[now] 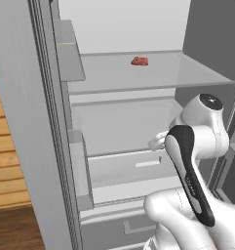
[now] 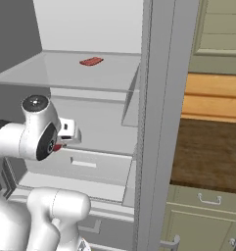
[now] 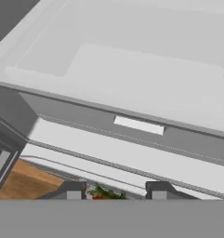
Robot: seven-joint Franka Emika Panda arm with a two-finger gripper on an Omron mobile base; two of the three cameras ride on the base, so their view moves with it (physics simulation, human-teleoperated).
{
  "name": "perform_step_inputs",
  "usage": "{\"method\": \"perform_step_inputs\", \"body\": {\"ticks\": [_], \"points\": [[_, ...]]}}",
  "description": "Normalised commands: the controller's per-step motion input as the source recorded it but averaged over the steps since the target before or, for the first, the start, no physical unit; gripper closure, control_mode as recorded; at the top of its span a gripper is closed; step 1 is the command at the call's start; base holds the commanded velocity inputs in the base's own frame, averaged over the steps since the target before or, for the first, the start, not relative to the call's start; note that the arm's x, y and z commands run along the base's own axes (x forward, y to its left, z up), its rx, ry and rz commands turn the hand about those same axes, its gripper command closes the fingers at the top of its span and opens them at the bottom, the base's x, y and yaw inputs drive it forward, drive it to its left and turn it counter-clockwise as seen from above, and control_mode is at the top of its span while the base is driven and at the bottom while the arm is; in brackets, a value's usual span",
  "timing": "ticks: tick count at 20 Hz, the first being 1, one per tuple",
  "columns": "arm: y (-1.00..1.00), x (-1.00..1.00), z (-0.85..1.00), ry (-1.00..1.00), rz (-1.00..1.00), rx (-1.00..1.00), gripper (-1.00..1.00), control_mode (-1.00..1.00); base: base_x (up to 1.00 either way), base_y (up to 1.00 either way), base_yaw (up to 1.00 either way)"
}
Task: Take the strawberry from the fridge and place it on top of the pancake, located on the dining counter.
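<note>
The light is soft and even, with no bright glare. The inside of the fridge (image 1: 124,122) looks pale and bright, and its side walls look darker grey. Soft shadows lie under the clear shelf (image 2: 65,73). Edges look a little blocky and fuzzy. Lines stay straight, with no bending at the edges.

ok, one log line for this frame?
fridge: open | gripper: shut on strawberry, near lower shelf | pinkish-red lump: upper shelf | placing: pending
</note>
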Motion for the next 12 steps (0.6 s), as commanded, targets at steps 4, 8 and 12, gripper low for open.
{"method": "perform_step_inputs", "body": {"ticks": [4,8,12], "points": [[-0.14,-0.7,0.58,0.16,-0.12,0.0,1.0,-1.0,0.0,0.0,0.0],[-0.06,-0.13,0.15,0.15,-0.24,-0.02,1.0,-1.0,0.0,0.0,0.0],[-0.11,-0.06,-0.08,0.0,-0.21,-0.07,1.0,-1.0,0.0,0.0,0.0]]}}
